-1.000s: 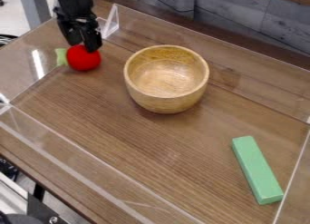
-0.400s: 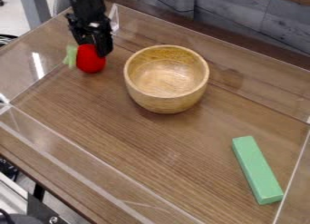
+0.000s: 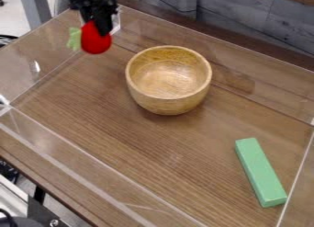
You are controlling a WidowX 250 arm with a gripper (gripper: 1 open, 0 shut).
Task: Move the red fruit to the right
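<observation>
The red fruit (image 3: 95,41) is a small round bright red toy with a light green leaf (image 3: 75,39) on its left end. It hangs above the wooden table near the back left corner. My black gripper (image 3: 98,28) points down from above and is shut on the fruit's top. The fruit is clear of the table surface, left of the wooden bowl (image 3: 170,79).
The round wooden bowl stands in the middle of the table. A flat green rectangular block (image 3: 260,172) lies at the front right. Clear plastic walls (image 3: 37,61) ring the wooden table (image 3: 135,148).
The gripper closed on the red fruit where it lay on the table, then lifted it up and a little to the right. Bowl and green block stayed put.
</observation>
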